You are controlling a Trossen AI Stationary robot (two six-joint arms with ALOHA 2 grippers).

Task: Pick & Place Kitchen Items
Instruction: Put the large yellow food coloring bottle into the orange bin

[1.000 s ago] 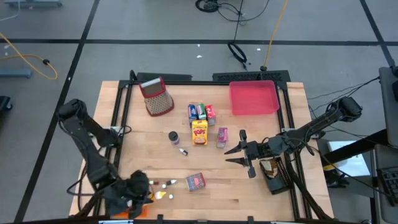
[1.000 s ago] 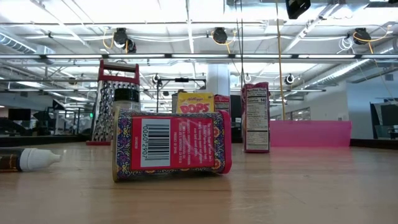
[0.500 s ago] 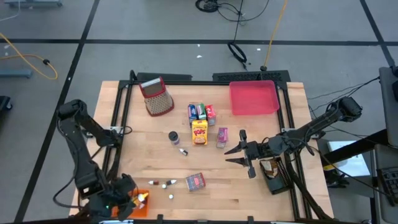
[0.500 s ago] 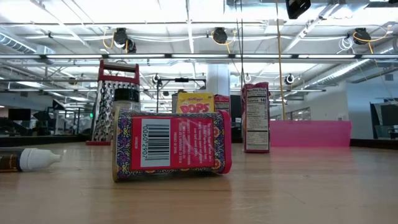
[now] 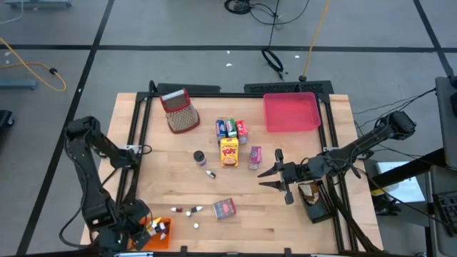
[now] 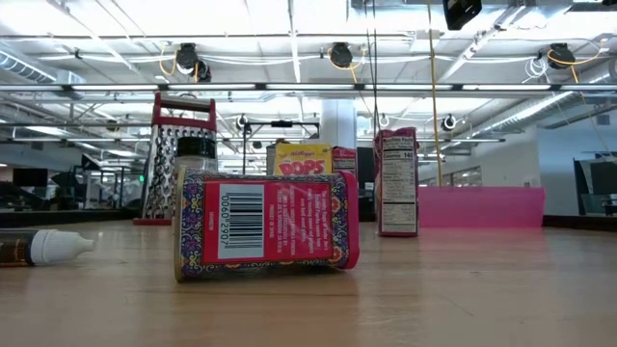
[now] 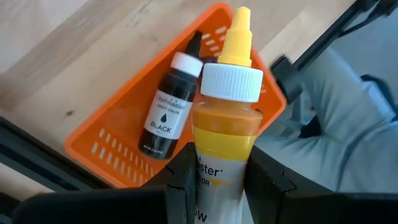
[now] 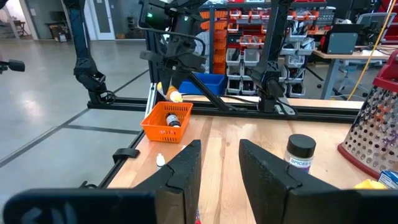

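Observation:
My left gripper [image 5: 154, 228] [image 7: 221, 160] is at the table's near left corner, shut on a yellow food-colour bottle [image 7: 222, 118] above the orange tray [image 7: 118, 140], where a black colour bottle [image 7: 165, 117] lies. My right gripper [image 5: 274, 178] [image 8: 219, 163] hovers open over the table's right part and touches nothing. Mid-table stand the yellow cereal box [image 5: 228, 151], blue, green and red packets [image 5: 230, 128], a pink packet [image 5: 255, 158] and a dark jar [image 5: 200, 157]. The red box [image 5: 224, 208] [image 6: 266, 226] lies on its side. Tiny white pieces [image 5: 184, 210] lie near it. My left gripper pinches the yellow bottle by its body [image 7: 219, 163], below the white cap, between the two fingers [image 7: 185, 174]. The bottle lies along the fingers, its yellow nozzle [image 7: 239, 37] pointing past their tips. It is lifted clear over the orange tray.
The red-topped mesh grater [image 5: 180, 112] stands at the far left and the pink tray [image 5: 291, 112] at the far right. A small dropper bottle [image 5: 210, 173] lies beside the jar. Black rails [image 5: 136, 143] frame the table. Bare wood lies between the red box and my right gripper.
My left gripper has moved from beside the white pieces toward the table's near left corner, carrying the yellow bottle along until it is over the orange tray. The right arm has kept still.

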